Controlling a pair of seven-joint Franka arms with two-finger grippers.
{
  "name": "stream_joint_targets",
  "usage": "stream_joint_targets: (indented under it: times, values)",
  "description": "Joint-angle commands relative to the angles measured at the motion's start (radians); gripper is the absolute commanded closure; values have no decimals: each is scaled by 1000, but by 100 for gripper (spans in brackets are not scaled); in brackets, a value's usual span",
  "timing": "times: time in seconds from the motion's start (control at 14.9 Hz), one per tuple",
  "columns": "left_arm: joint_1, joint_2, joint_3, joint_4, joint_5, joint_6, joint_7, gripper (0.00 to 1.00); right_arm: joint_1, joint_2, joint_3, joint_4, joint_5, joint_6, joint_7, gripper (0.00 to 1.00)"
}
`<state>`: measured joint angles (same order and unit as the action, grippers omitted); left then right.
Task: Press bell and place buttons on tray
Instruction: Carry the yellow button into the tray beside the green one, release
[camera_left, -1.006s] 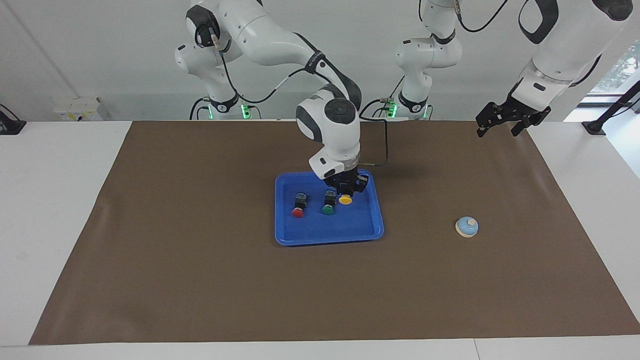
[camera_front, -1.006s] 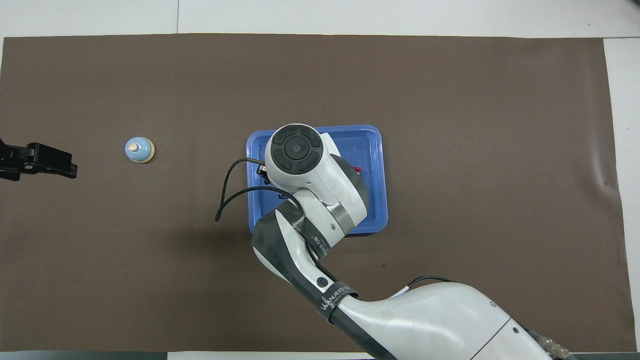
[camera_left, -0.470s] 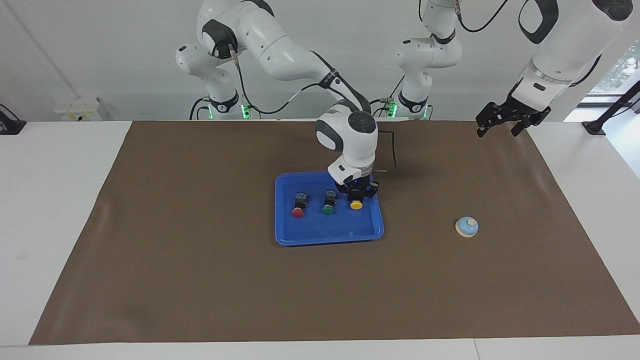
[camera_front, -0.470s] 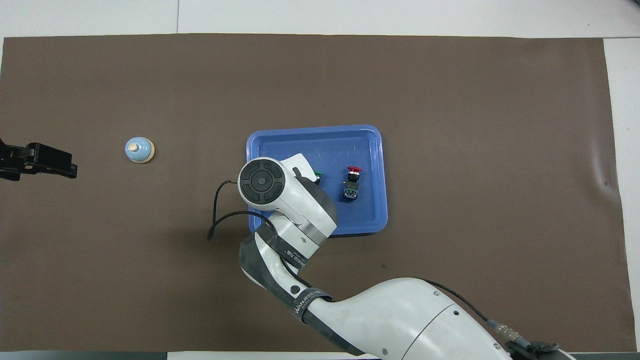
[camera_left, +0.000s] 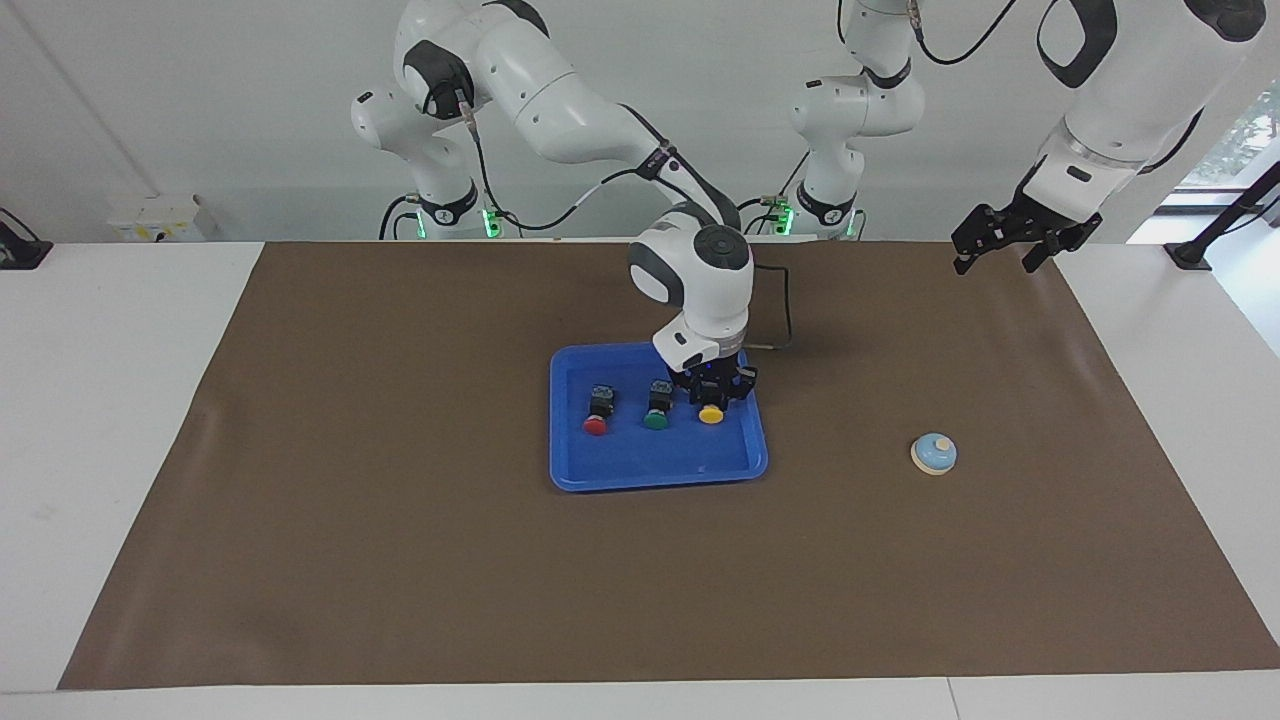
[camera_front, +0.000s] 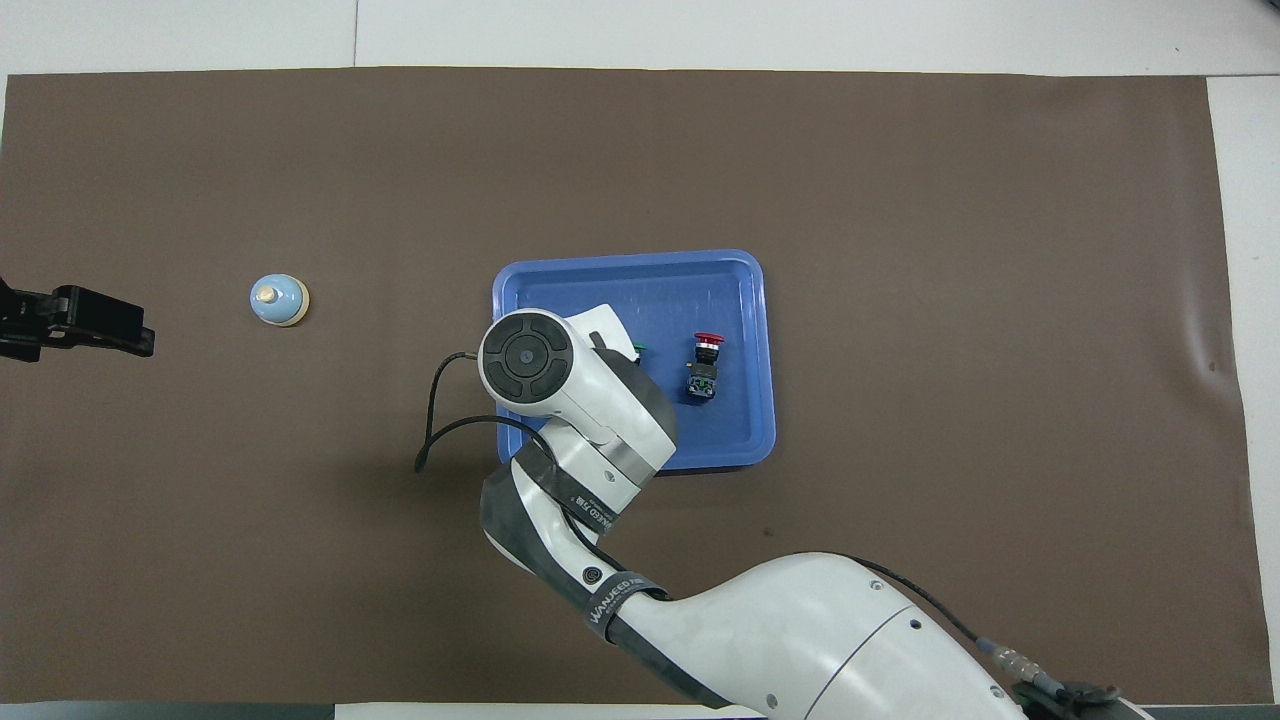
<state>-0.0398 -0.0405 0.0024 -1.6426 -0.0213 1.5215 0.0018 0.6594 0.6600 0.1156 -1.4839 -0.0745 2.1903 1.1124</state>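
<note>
Facing view first: my right gripper (camera_left: 713, 388) is down in the blue tray (camera_left: 640, 472), right over the yellow button (camera_left: 711, 413). I honestly can't tell whether its fingers are apart or clamped on the button's black body. The green button (camera_left: 656, 420) sits just beside it and the red button (camera_left: 596, 424) one further along toward the right arm's end, all three in a row in the tray. My worry: if I lift while the fingers aren't clear, the yellow one tips or gets dragged into the green. The bell (camera_left: 933, 453) sits on the mat toward the left arm's end, well apart from the tray. The left gripper (camera_left: 1008, 240) waits up in the air, fingers spread, near the table corner.

Overhead: the right arm hides the yellow button and most of the green (camera_front: 638, 349); the red one (camera_front: 707, 343) is clear. Bell (camera_front: 278, 299) is near the left gripper (camera_front: 100, 325).
</note>
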Motion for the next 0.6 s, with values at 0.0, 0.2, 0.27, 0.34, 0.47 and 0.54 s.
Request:
stream_joint_targets:
  times: [0.0, 0.2, 0.27, 0.34, 0.47, 0.54]
  values:
    - [3, -9, 1, 1, -3, -9, -5, 0, -18, -48, 7, 24, -7, -107, 37, 0]
    - [3, -9, -1, 1, -3, -9, -5, 0, -64, -114, 9, 24, -4, -196, 32, 0]
    - [3, -9, 1, 1, -3, -9, -5, 0, -78, -137, 9, 22, -5, -220, 29, 0]
    - [3, -9, 1, 1, -5, -9, -5, 0, -95, -161, 9, 20, -5, -245, 26, 0]
    - [3, -9, 1, 1, -3, -9, -5, 0, -150, -222, 9, 7, -5, -296, 18, 0]
    - [3, -9, 1, 1, -5, -9, -5, 0, -182, -250, 10, 5, -5, -323, -11, 0]
